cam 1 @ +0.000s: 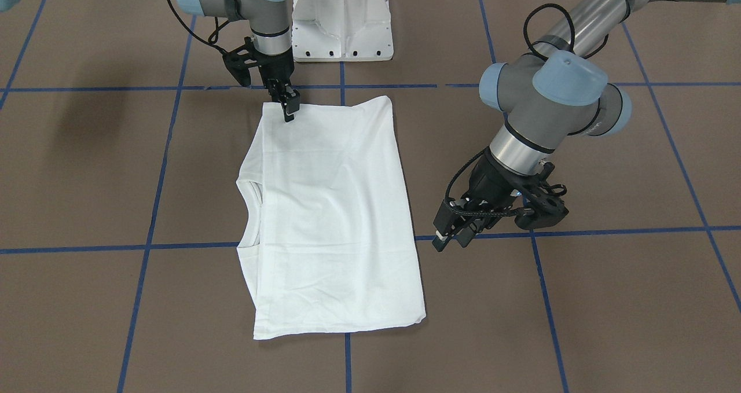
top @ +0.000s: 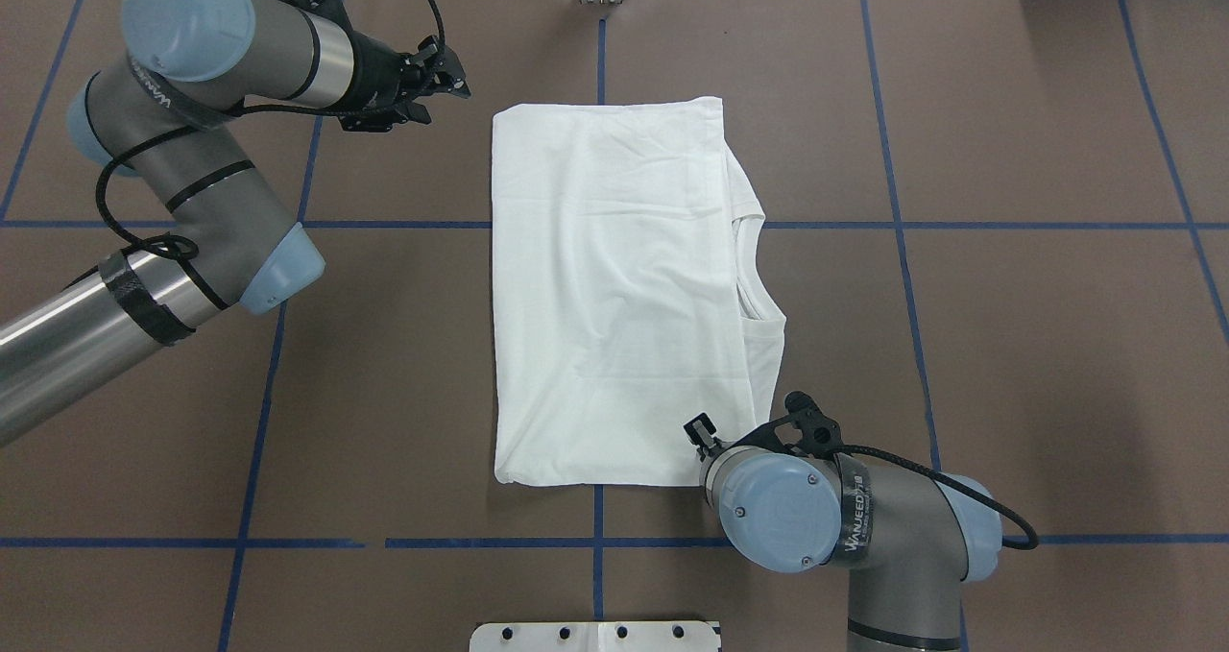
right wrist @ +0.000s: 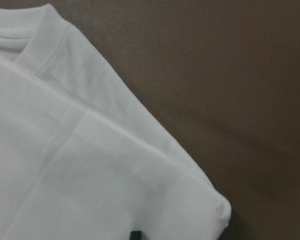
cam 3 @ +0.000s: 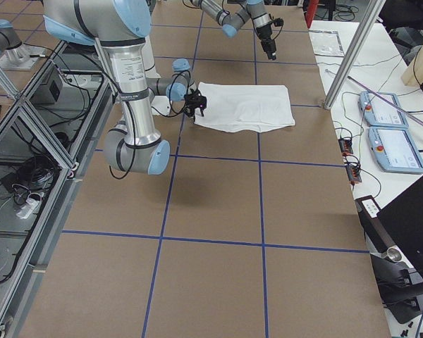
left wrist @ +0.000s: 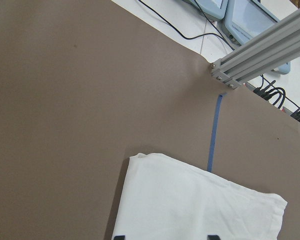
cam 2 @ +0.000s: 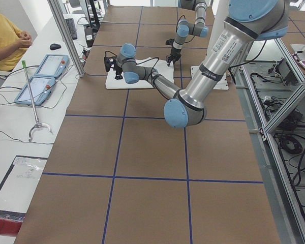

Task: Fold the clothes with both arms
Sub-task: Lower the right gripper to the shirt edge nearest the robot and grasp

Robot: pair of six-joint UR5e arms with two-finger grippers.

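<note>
Our left gripper (cam 1: 452, 240) hovers released, jaws spread, clear of the cloth. Beside it the folded white shirt (cam 1: 333, 219) lies flat on the brown table (cam 1: 608, 300). Our right gripper (cam 1: 289, 115) meets the shirt's far corner; we cannot tell whether it grips.

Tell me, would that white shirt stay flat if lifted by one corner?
Probably not: the white shirt lies in soft, wrinkled layers, so it would likely droop and unfold. It looks thin, so probably light. Pushed, it would likely bunch up rather than slide across the brown table.
</note>
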